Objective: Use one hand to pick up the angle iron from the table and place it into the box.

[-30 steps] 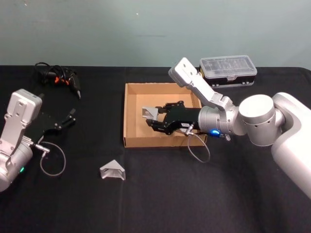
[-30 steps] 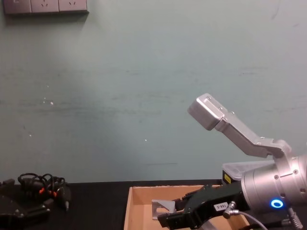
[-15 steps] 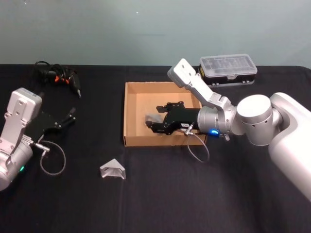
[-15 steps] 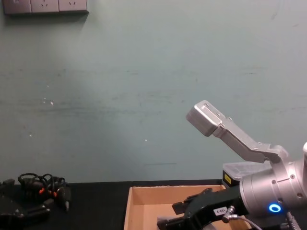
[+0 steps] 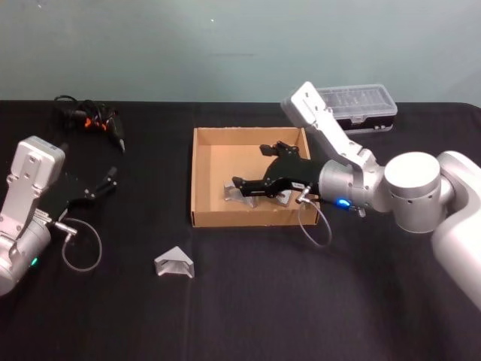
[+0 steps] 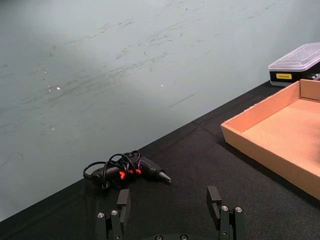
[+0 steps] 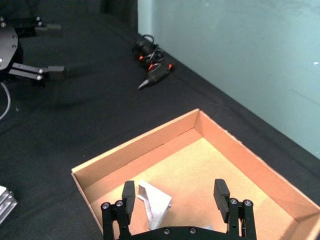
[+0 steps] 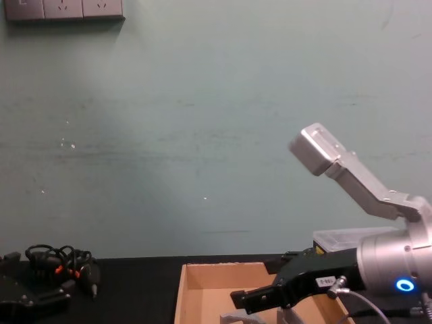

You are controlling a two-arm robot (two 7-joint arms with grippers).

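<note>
Yellow case label (image 6: 281, 76) illegible; right gripper (image 5: 250, 166) above box (image 5: 194, 177).

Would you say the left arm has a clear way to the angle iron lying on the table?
Probably yes: nothing lies between the open left gripper and that angle iron.

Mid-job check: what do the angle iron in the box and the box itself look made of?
The angle iron, under the open right gripper, looks like bare metal: pale grey, dull sheen, sharp fold. The box looks like plain cardboard: matte tan, thin low walls.
</note>
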